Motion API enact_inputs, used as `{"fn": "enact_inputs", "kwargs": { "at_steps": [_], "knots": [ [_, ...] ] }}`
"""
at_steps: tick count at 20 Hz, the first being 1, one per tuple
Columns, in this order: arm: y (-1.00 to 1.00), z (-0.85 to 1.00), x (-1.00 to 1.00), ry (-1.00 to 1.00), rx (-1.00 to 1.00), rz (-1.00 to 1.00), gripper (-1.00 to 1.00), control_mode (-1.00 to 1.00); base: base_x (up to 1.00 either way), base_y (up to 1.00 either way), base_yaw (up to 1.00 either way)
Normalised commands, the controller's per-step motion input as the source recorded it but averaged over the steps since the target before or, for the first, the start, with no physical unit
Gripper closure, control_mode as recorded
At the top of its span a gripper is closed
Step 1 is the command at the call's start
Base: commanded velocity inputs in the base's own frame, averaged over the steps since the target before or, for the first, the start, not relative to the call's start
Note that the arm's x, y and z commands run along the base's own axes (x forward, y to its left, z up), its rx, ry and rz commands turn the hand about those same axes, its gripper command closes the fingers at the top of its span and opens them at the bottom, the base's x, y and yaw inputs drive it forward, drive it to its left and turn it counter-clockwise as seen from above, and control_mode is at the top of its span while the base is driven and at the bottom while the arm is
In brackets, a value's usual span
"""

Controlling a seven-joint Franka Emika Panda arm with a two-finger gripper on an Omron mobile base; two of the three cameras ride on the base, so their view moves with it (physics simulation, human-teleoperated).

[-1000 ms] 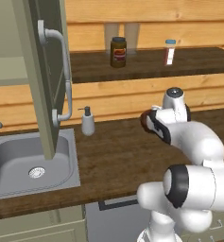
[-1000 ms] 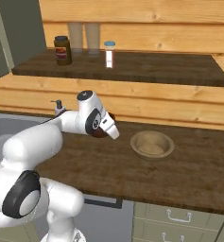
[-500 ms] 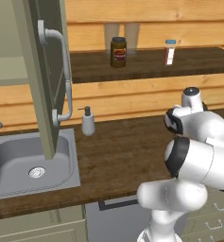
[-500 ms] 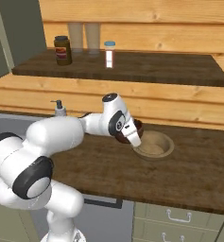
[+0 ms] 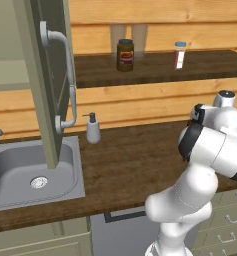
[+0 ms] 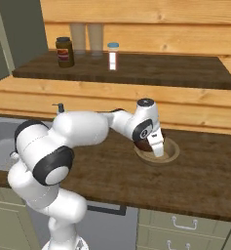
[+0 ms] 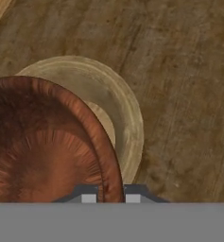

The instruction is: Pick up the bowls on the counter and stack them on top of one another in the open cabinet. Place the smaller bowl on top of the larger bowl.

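Two bowls meet here: with the jaws closed on the rim of the small bowl (image 7: 47, 142) just above the tan bowl (image 7: 125, 118) on the worktop (image 6: 204, 176), centre it, lower gently, then release.

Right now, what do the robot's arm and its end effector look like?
The arm is glossy white, built of rounded, bulky segments with dark grey bands and caps at the joints. No cables show. The end effector has two small dark tips with pale grey pads.
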Motion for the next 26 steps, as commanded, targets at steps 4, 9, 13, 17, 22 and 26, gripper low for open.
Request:
{"fn": "enact_inputs", "kwargs": {
  "at_steps": [4, 9, 13, 17, 22, 26],
  "knots": [
    [-0.08, -0.29, 0.14, 0.00, 0.02, 0.00, 1.00, -1.00, 0.00, 0.00, 0.00],
    [-0.06, -0.19, 0.31, -0.01, 0.00, 0.00, 1.00, -1.00, 0.00, 0.00, 0.00],
    [-0.24, -0.24, 0.19, -0.02, 0.00, 0.00, 1.00, -1.00, 0.00, 0.00, 0.00],
    [-0.32, -0.09, 0.21, -0.01, 0.00, 0.00, 1.00, -1.00, 0.00, 0.00, 0.00],
    [-0.35, -0.20, 0.15, -0.02, 0.00, 0.00, 1.00, -1.00, 0.00, 0.00, 0.00],
    [-0.15, -0.23, 0.31, 0.00, 0.00, 0.00, 1.00, -1.00, 0.00, 0.00, 0.00]
  ]
}}
